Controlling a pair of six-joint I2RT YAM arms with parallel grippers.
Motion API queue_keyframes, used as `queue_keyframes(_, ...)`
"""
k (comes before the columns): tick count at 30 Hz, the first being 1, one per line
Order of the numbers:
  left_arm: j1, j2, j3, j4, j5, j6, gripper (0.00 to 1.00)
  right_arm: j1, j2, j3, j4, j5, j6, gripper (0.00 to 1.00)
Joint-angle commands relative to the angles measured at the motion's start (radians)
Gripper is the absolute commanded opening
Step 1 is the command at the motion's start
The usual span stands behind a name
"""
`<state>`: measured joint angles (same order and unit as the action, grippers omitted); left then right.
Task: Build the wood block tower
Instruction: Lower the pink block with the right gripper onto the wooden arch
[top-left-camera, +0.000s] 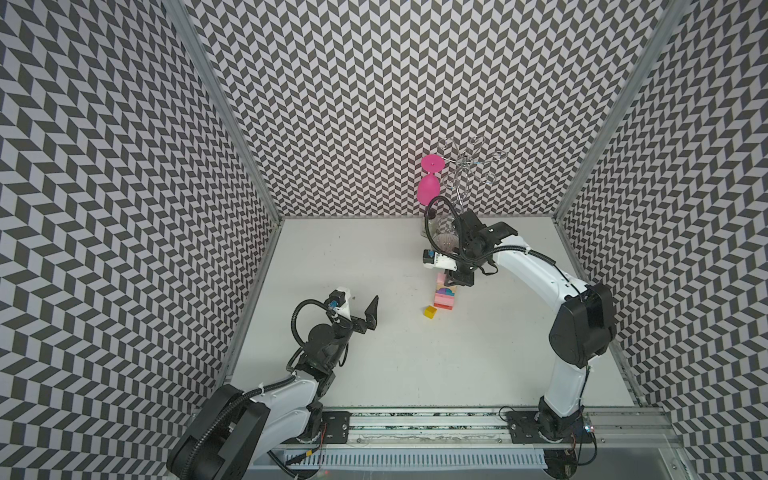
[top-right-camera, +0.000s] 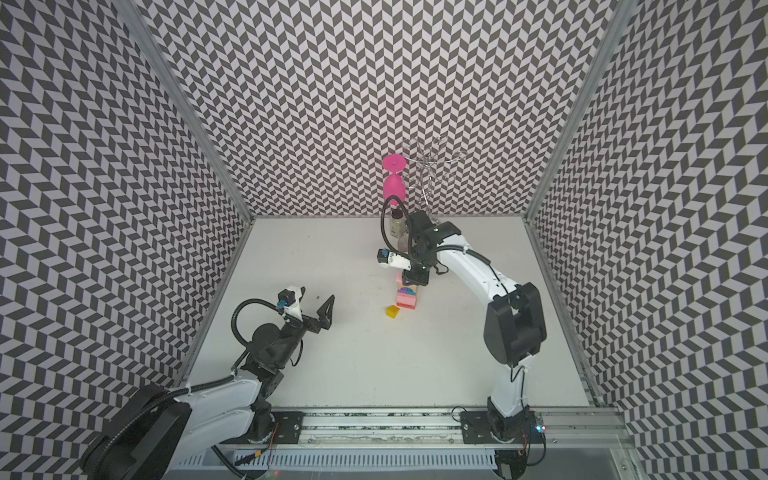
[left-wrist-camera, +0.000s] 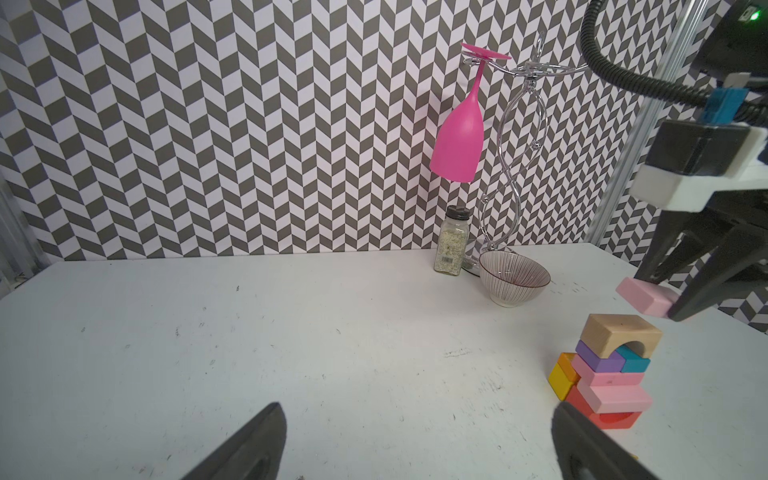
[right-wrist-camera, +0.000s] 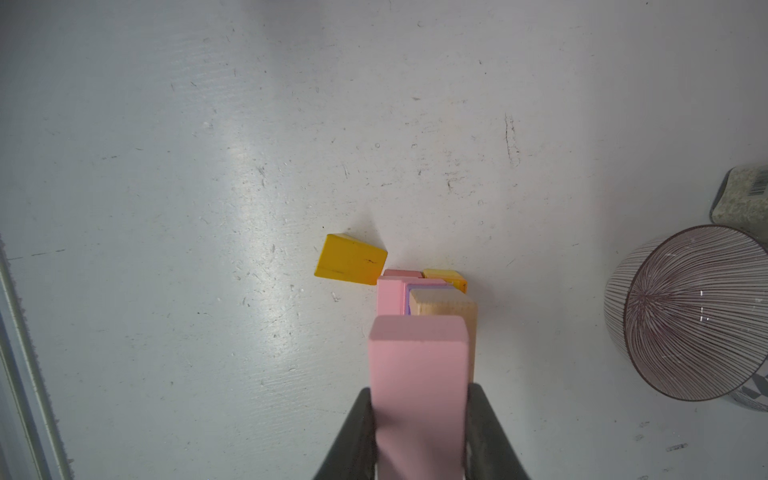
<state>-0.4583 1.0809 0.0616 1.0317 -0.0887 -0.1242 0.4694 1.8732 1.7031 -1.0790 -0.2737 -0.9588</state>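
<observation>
The wood block tower (top-left-camera: 445, 294) (top-right-camera: 407, 295) stands mid-table: a red base, two pink slabs, purple and teal pieces, and a plain wood arch (left-wrist-camera: 619, 332) on top. My right gripper (right-wrist-camera: 419, 399) (top-left-camera: 456, 277) is shut on a pink slab (right-wrist-camera: 419, 365) (left-wrist-camera: 642, 300). It holds the slab level, a little above the arch and apart from it. A loose yellow wedge (top-left-camera: 430, 311) (right-wrist-camera: 351, 259) lies on the table just left of the tower. My left gripper (top-left-camera: 359, 302) (left-wrist-camera: 415, 411) is open and empty, well left of the tower.
At the back wall a pink goblet (left-wrist-camera: 459, 141) hangs upside down from a chrome rack (left-wrist-camera: 515, 166). At the rack's foot stand a spice jar (left-wrist-camera: 451, 245) and a ribbed bowl (left-wrist-camera: 514, 280) (right-wrist-camera: 690, 311), just behind the tower.
</observation>
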Motion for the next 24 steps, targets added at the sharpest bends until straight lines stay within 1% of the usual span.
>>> queue_keyframes(1, -0.006, 0.008, -0.005, 0.031, 0.007, 0.008, 1.0, -0.008, 0.009, 0.023, -0.003, 0.011, 0.009, 0.0)
queue_keyframes(8, -0.006, 0.008, -0.005, 0.031, 0.005, 0.008, 1.0, -0.009, 0.019, 0.024, -0.001, 0.011, 0.012, 0.0)
queue_keyframes(16, -0.006, 0.008, -0.005, 0.031, 0.006, 0.008, 1.0, -0.009, 0.03, 0.017, 0.005, 0.008, 0.021, 0.05)
queue_keyframes(24, -0.006, 0.009, -0.005, 0.031, 0.006, 0.008, 1.0, -0.008, 0.041, 0.02, 0.007, 0.015, 0.028, 0.07)
